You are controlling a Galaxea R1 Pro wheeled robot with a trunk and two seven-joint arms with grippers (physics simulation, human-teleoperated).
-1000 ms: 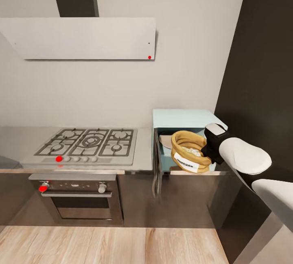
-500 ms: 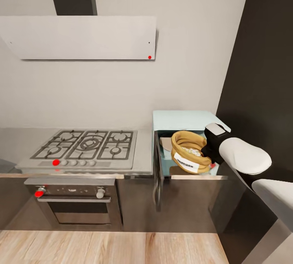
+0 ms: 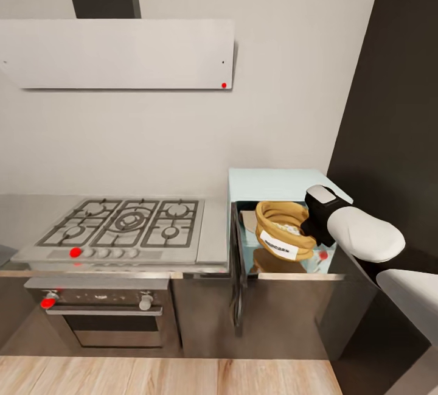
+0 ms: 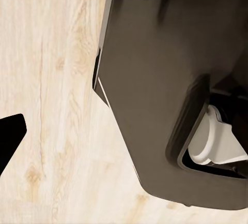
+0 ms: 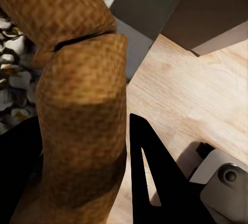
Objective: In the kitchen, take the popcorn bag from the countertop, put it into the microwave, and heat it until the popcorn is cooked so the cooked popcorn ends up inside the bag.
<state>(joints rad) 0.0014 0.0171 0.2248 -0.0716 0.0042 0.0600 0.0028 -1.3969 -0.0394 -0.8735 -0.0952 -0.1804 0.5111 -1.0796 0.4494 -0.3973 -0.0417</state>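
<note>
The pale blue microwave stands on the grey countertop with its door swung open, seen edge-on. The tan popcorn bag hangs in the door opening, just above the oven's floor, label facing me. Pale popcorn shows inside its rolled rim. My right gripper is shut on the bag's right rim. In the right wrist view the woven rim sits between the black fingers, with kernels beside it. In the left wrist view one dark fingertip hangs over the wooden floor.
A steel gas hob lies left of the microwave, with an oven below it and a white hood above. A tall dark cabinet stands close on the right. My own dark base is under the left arm.
The whole view has shifted, so the camera moved. Against the microwave, the bag and my right gripper now sit a little deeper in the opening, still gripped.
</note>
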